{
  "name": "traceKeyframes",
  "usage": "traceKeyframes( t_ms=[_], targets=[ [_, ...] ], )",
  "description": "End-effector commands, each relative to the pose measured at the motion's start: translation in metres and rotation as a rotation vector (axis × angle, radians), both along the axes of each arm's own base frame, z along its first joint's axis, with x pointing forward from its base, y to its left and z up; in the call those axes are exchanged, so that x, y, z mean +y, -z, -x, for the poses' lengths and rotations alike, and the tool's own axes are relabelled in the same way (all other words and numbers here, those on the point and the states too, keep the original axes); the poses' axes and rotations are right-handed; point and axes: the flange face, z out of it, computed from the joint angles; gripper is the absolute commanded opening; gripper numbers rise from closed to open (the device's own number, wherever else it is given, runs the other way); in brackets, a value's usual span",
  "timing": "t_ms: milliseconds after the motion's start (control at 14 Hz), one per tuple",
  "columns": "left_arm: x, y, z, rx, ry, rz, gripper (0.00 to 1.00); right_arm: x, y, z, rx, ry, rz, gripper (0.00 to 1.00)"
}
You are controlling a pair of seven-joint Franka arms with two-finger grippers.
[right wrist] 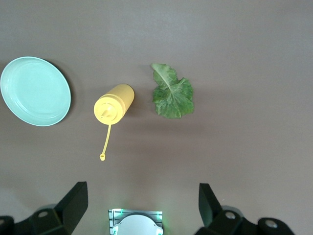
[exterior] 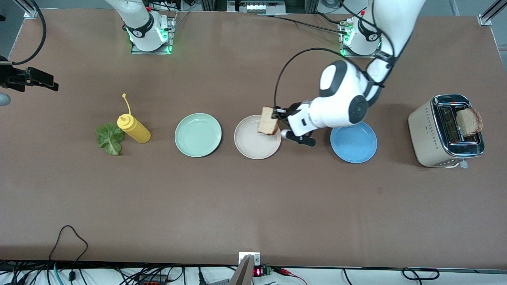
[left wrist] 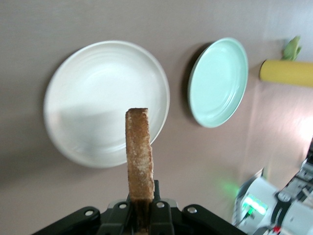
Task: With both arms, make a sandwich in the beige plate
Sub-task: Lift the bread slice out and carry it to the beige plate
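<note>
My left gripper (exterior: 277, 115) is shut on a slice of pale brown bread (exterior: 268, 120) and holds it upright on edge over the rim of the beige plate (exterior: 253, 145), at the side toward the left arm's end. In the left wrist view the slice (left wrist: 139, 152) stands up from the gripper (left wrist: 142, 215) above the plate (left wrist: 93, 107). A second slice (exterior: 469, 120) sticks out of the toaster (exterior: 429, 134). The green lettuce leaf (exterior: 109, 138) lies on the table toward the right arm's end. My right gripper (right wrist: 142, 188) is open and empty, high over the table near its base, looking down on the lettuce (right wrist: 171, 93).
A mint green plate (exterior: 198, 134) and a blue plate (exterior: 353, 141) flank the beige plate in a row. A yellow squeeze bottle (exterior: 134, 128) lies beside the lettuce. It also shows in the right wrist view (right wrist: 114, 103). My black right gripper juts in at the table's edge.
</note>
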Motion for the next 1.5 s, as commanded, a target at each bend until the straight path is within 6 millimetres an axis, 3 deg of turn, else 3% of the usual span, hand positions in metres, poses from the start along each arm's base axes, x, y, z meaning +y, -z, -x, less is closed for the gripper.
traceKeyframes(
  t_ms=[0,358,573,788,1003,1218,1433],
  targets=[
    [-0.010,0.013,-0.008,-0.008,-0.093,0.041,0.00,0.005,0.028,-0.014,0.051,-0.022,-0.020,1.00],
    [-0.007,0.041,-0.018,-0.025,-0.192,0.049,0.00,0.005,0.064,-0.027,0.108,-0.011,-0.059,1.00],
    [-0.013,0.046,-0.014,-0.001,-0.224,0.078,0.00,0.005,0.081,-0.028,0.151,-0.012,-0.063,1.00],
    [-0.011,0.056,-0.015,-0.008,-0.248,0.069,0.00,0.007,0.121,-0.032,0.164,-0.058,-0.083,1.00],
    [-0.018,0.069,-0.007,0.007,-0.234,0.059,0.00,-0.010,0.168,-0.014,0.098,-0.152,-0.115,1.00],
    [-0.025,0.075,-0.001,0.018,-0.223,0.054,0.00,-0.041,0.219,0.017,0.033,-0.287,-0.228,1.00],
    [-0.027,0.084,0.001,0.030,-0.218,0.049,0.00,-0.055,0.249,0.033,-0.024,-0.481,-0.259,1.00]
  ],
)
